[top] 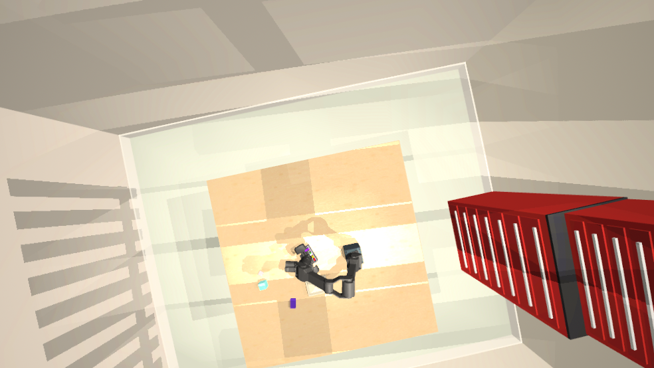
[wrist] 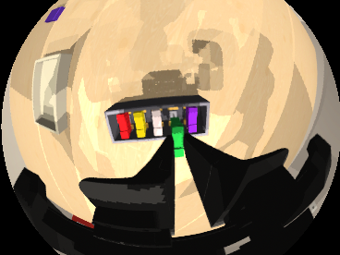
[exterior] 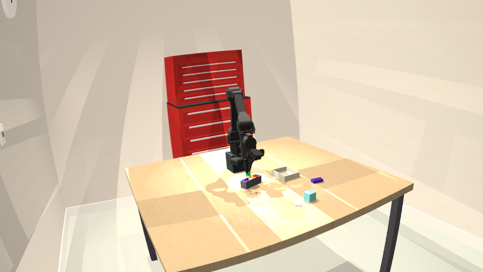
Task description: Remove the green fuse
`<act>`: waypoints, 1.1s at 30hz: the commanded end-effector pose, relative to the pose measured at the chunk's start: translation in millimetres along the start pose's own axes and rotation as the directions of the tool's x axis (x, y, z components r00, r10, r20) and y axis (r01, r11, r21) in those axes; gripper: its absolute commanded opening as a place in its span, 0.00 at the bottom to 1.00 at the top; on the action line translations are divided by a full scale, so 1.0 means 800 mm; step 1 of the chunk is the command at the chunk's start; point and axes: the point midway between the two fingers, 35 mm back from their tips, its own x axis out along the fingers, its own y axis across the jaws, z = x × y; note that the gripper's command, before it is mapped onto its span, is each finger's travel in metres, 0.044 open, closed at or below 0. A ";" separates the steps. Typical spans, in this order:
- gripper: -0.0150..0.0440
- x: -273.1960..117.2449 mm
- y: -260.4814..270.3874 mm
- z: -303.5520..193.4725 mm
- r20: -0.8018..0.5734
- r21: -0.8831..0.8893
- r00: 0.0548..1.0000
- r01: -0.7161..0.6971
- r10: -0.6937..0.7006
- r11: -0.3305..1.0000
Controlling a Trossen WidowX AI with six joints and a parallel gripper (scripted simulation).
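My gripper (wrist: 177,139) (exterior: 248,172) is shut on the green fuse (wrist: 178,145) (exterior: 248,175), which stands raised over the fuse block (wrist: 162,102) (exterior: 246,185). An empty clip shows behind the fuse in the wrist view. The fuse's lower end appears above the block, but the exact gap is hard to tell. The red fuse (wrist: 123,126), yellow fuse (wrist: 139,126), white fuse (wrist: 157,124) and purple fuse (wrist: 191,120) sit in the block. The tray (wrist: 36,92) (exterior: 291,176) lies off to the left in the wrist view, with nothing seen in it.
A purple block (top: 292,303) (exterior: 316,180) (wrist: 54,14) lies beyond the tray. A cyan cube (top: 262,285) (exterior: 309,196) and a small pale flat piece (top: 260,273) (exterior: 298,204) lie nearer the front edge in the exterior view. A red tool cabinet (top: 503,228) (exterior: 202,111) stands off the table.
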 end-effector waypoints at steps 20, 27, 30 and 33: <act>0.25 -0.028 0.010 0.012 0.003 0.000 1.000 0.008 -0.008 1.000; 0.25 -0.028 0.048 0.038 0.006 0.000 1.000 0.005 -0.005 1.000; 0.25 -0.028 0.065 0.048 0.007 0.000 1.000 0.004 -0.004 1.000; 0.25 -0.028 0.083 0.057 0.008 0.000 1.000 0.002 -0.002 1.000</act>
